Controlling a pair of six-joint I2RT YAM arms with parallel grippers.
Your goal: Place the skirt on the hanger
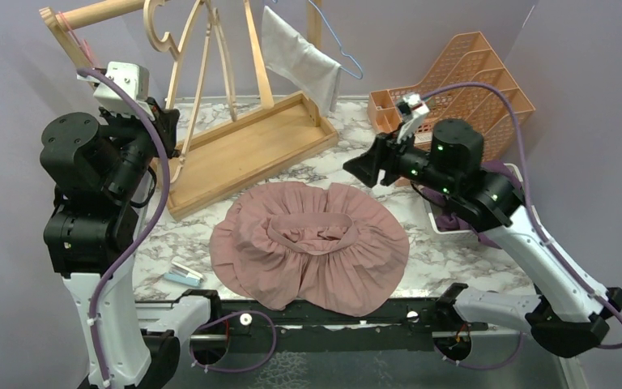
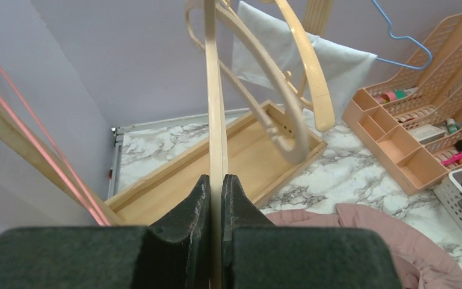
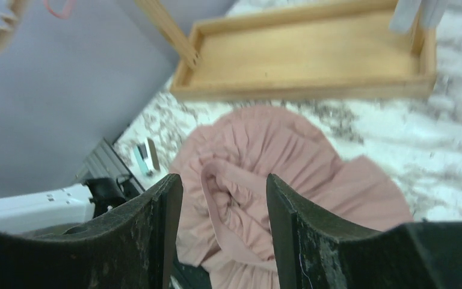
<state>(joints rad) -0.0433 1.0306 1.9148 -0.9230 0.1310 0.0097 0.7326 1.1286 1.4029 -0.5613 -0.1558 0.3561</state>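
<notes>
Overhead, mid marble table (image 1: pixel 462 258): round pink skirt (image 1: pixel 308 247), ruffled soft cloth, lying flat at 5 o'clock from flat wooden tray (image 1: pixel 247 154).
Left wrist: left gripper (image 2: pixel 216 180) clamped on thin pale wood hanger (image 2: pixel 215 108).
Right wrist: right gripper (image 3: pixel 224 186) jaws apart above skirt's gathered waistband.

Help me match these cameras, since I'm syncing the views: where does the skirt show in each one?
Top external: the skirt lies spread out at lower centre, between the two arms.
Left wrist: only part of the skirt shows, in the bottom right corner.
Right wrist: the skirt fills the lower middle.
Shared landmark: the tray, which sits just above the skirt in every view.
</notes>
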